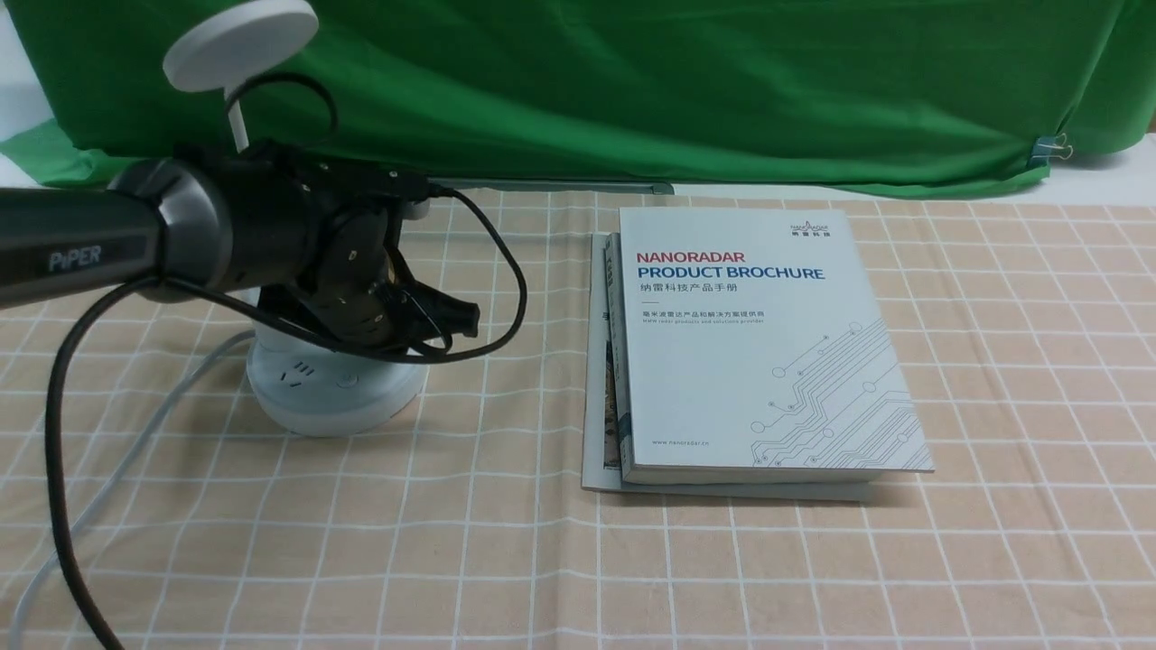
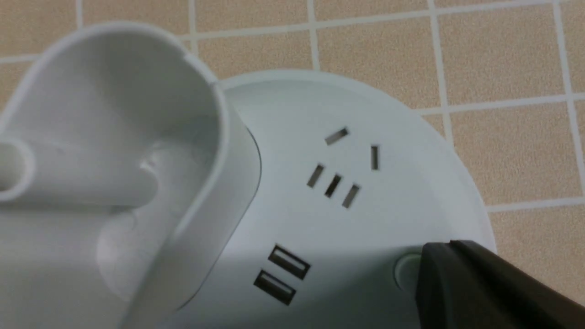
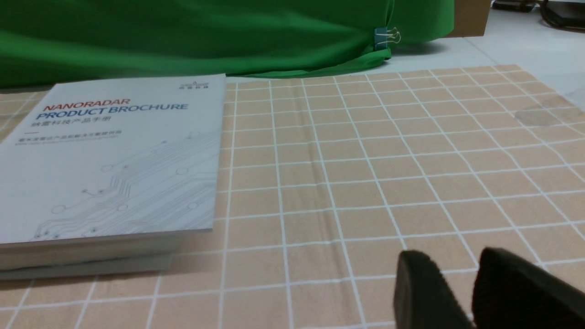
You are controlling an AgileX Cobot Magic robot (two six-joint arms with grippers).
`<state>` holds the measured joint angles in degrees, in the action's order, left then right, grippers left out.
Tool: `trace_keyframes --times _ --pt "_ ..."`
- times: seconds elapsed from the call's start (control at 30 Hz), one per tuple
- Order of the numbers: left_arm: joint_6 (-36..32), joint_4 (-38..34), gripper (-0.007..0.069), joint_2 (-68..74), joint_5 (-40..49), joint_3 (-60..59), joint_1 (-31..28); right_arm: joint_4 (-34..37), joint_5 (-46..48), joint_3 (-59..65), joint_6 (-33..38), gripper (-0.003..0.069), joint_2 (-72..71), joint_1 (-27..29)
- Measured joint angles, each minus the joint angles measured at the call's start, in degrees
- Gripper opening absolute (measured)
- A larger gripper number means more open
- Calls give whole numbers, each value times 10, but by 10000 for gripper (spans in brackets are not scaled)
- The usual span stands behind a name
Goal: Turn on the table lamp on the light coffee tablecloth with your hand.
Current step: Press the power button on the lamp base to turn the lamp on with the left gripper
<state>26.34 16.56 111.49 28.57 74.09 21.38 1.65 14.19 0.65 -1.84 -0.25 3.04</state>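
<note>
The white table lamp stands at the left on the light coffee tablecloth (image 1: 813, 560). Its disc head (image 1: 239, 41) is up high and its round base (image 1: 334, 393) is below my left arm, the hand marked "PIPER". My left gripper (image 1: 456, 316) is shut and empty, tilted down over the base. In the left wrist view its fingertips (image 2: 438, 256) rest on a round button (image 2: 404, 272) at the rim of the base (image 2: 320, 219), half covering it, next to sockets and the cup-shaped holder (image 2: 114, 137). My right gripper (image 3: 457, 260) is slightly open and empty, low over the cloth.
Two stacked brochures (image 1: 759, 343) lie in the middle of the cloth, right of the lamp, and also show in the right wrist view (image 3: 109, 160). A green draped cloth (image 1: 632, 81) hangs across the back. The lamp's grey cord (image 1: 135, 451) runs towards the front left.
</note>
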Motion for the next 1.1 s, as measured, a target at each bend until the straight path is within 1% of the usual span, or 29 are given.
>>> trace_keyframes --times 0.27,0.53,0.7,0.87,1.1 --pt "6 0 -3 -6 5 0 0 0 0 0 0 241 0 0" --pt "9 0 -3 -7 -20 0 -14 0 0 0 0 241 0 0" --pt "10 -9 -2 -7 -19 0 -28 0 0 0 0 241 0 0" --pt "4 -30 -2 -7 -17 0 -28 0 0 0 0 241 0 0" --pt "3 -40 -1 -7 -18 0 -28 0 0 0 0 241 0 0"
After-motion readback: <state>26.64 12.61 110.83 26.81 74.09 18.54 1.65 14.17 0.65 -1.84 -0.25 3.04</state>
